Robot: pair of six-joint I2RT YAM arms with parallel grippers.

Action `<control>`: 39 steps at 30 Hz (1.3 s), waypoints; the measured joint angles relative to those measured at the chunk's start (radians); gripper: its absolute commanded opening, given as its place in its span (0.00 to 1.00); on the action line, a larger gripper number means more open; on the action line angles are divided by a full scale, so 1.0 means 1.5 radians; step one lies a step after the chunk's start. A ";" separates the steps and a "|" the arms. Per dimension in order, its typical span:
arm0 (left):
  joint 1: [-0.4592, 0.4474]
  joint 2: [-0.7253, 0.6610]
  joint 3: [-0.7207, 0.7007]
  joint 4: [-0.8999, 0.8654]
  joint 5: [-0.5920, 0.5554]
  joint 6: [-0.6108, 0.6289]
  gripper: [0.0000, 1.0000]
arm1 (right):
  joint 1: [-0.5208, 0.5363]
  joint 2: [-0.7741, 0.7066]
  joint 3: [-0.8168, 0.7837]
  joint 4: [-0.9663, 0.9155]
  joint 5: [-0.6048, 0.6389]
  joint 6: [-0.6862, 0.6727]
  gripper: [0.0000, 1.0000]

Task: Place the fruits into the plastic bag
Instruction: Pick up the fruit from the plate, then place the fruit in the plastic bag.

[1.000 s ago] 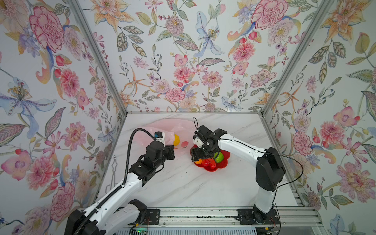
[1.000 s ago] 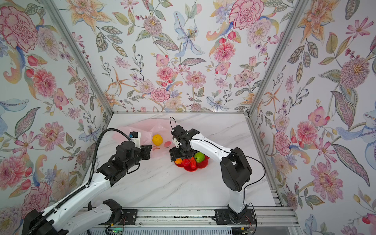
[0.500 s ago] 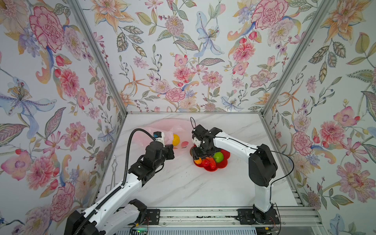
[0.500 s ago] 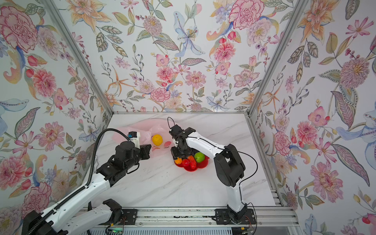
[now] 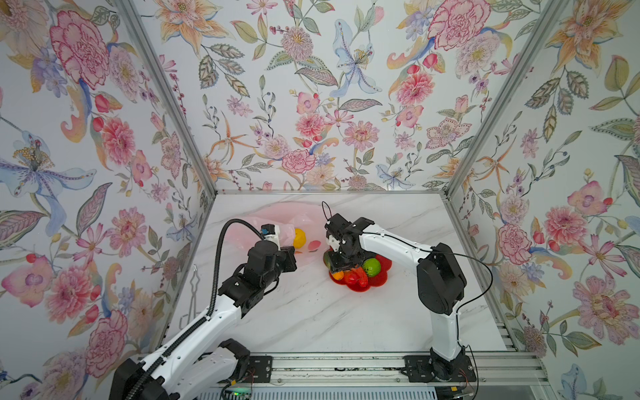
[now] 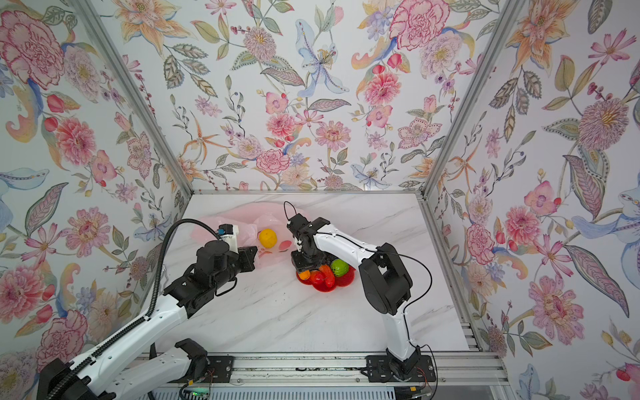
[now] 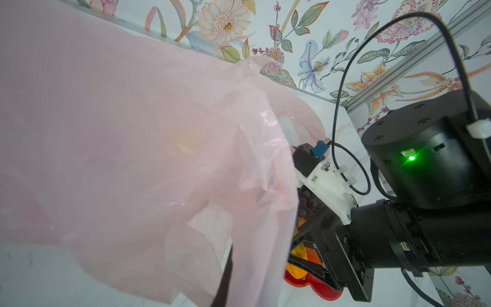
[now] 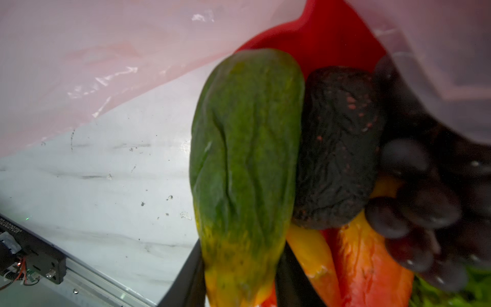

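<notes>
The pink plastic bag [image 5: 277,218] [image 6: 239,214] lies at the back left with a yellow fruit [image 5: 299,237] [image 6: 268,238] inside. My left gripper [image 5: 291,255] [image 6: 251,255] is shut on the bag's edge, so the film [image 7: 132,133] hangs lifted in front of its camera. The other fruits sit on the red plate [image 5: 382,277]: a green round one [image 5: 372,266], red ones [image 5: 353,277], a grape bunch [image 8: 425,199] and a dark wrinkled one [image 8: 337,146]. My right gripper [image 5: 338,269] [image 8: 239,292] reaches down at the plate's left side. Its fingers are shut on the green-orange elongated fruit [image 8: 244,159].
Metal tongs [image 5: 194,298] lie along the table's left edge. The right arm's elbow [image 5: 440,280] stands just right of the plate. Floral walls close the back and both sides, and a metal rail [image 5: 346,363] runs along the front.
My right gripper has settled lower onto the plate's left side and its jaws have narrowed around the green-orange fruit. The left arm and the bag have stayed where they were.
</notes>
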 measured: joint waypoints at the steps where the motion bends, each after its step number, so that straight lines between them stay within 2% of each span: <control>1: 0.000 0.000 0.000 0.000 0.000 0.000 0.00 | 0.000 -0.001 0.000 0.000 0.001 0.000 0.30; 8: 0.002 0.000 0.000 0.000 0.001 0.000 0.00 | -0.009 -0.044 0.000 -0.001 -0.014 0.010 0.29; 15: 0.002 0.000 0.000 0.000 0.002 0.000 0.00 | -0.013 -0.075 0.083 0.001 -0.115 0.033 0.29; 20: 0.002 -0.001 0.000 0.000 0.003 0.000 0.00 | -0.011 -0.013 0.181 0.007 -0.182 0.051 0.29; 25: 0.002 -0.006 0.000 0.000 0.005 0.000 0.00 | -0.011 0.095 0.270 0.018 -0.243 0.069 0.29; 30: 0.002 -0.014 0.000 0.000 0.004 0.000 0.00 | -0.011 0.156 0.284 0.018 -0.281 0.084 0.30; 35: 0.002 -0.016 0.000 0.000 0.004 0.000 0.00 | -0.011 0.169 0.292 0.018 -0.304 0.093 0.30; 39: 0.002 -0.016 0.000 0.002 0.007 -0.005 0.00 | -0.012 0.197 0.339 0.037 -0.316 0.115 0.38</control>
